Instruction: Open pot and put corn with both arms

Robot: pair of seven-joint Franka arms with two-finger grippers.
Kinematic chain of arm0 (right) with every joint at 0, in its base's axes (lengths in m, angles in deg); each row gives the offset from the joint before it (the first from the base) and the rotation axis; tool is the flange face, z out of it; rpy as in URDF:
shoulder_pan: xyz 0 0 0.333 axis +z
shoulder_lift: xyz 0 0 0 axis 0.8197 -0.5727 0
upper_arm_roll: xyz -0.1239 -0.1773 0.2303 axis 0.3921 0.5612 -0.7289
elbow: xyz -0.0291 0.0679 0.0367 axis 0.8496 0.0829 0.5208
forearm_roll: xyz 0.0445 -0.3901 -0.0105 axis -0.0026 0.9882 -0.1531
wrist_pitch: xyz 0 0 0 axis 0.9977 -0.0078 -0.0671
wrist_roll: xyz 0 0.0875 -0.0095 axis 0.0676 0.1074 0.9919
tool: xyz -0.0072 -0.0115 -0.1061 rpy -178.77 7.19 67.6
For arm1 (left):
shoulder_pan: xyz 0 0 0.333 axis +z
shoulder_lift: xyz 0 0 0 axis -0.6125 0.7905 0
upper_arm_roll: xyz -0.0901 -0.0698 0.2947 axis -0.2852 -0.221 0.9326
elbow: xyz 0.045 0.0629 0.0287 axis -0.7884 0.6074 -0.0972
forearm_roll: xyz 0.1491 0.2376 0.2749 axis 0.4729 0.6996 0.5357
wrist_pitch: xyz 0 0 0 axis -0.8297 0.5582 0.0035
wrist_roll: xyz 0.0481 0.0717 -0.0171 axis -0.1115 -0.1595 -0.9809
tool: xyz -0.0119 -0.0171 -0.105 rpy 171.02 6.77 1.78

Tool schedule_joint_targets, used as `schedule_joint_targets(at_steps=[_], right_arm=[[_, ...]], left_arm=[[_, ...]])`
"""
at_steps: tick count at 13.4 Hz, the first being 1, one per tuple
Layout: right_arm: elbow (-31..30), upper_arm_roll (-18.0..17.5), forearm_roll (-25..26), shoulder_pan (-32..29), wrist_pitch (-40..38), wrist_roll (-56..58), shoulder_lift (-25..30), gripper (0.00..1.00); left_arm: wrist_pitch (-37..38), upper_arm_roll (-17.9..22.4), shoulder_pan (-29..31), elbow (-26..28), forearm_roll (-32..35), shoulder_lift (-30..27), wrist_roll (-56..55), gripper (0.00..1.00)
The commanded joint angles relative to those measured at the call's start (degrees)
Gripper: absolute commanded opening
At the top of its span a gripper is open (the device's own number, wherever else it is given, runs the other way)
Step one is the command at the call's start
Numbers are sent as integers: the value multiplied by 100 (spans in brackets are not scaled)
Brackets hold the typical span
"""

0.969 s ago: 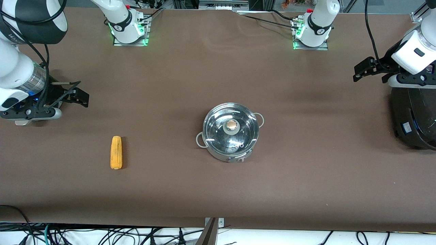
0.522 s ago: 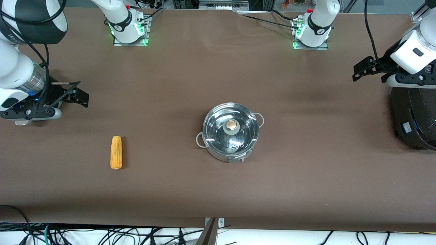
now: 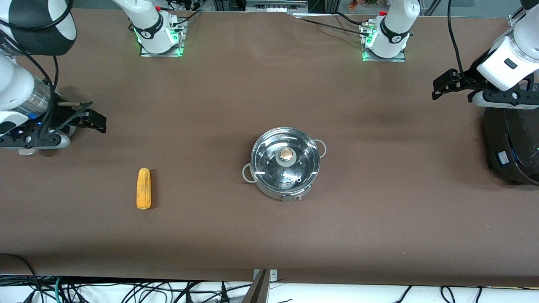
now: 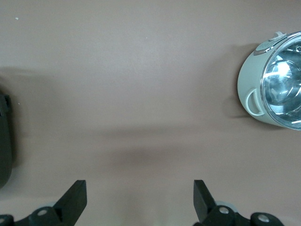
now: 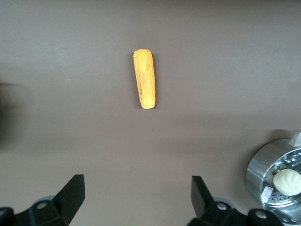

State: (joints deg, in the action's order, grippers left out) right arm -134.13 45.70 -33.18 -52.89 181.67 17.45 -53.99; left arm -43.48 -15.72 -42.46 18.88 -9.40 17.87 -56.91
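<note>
The steel pot (image 3: 285, 168) stands mid-table with its glass lid and round knob (image 3: 287, 155) on it. It also shows in the left wrist view (image 4: 277, 87). The corn (image 3: 143, 188) lies flat toward the right arm's end of the table and shows in the right wrist view (image 5: 145, 78). My right gripper (image 3: 90, 119) is open and empty over bare table, apart from the corn; its own view shows it too (image 5: 138, 197). My left gripper (image 3: 444, 84) is open and empty over bare table at the left arm's end, well away from the pot; its own view shows it too (image 4: 140, 200).
A large black rice cooker (image 3: 511, 143) stands at the left arm's end, under that arm. The steel pot with its round knob (image 5: 277, 181) shows at the edge of the right wrist view. Brown table lies between the corn and the pot.
Both arms have shifted slightly: the left gripper has drifted a little toward the bases and the pot's end, the right gripper a little toward its own end. Pot and corn have not moved.
</note>
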Motion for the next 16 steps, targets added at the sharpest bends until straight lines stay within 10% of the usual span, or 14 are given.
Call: schedule_joint_targets(at_steps=[1, 16], right_arm=[[92, -21, -173, -138, -61, -23, -11, 100], [92, -21, -164, -138, -61, -32, -11, 100]], left_arm=[[127, -8, -6, -122, 88, 12, 76, 100], [136, -87, -14, -122, 229, 21, 59, 100]])
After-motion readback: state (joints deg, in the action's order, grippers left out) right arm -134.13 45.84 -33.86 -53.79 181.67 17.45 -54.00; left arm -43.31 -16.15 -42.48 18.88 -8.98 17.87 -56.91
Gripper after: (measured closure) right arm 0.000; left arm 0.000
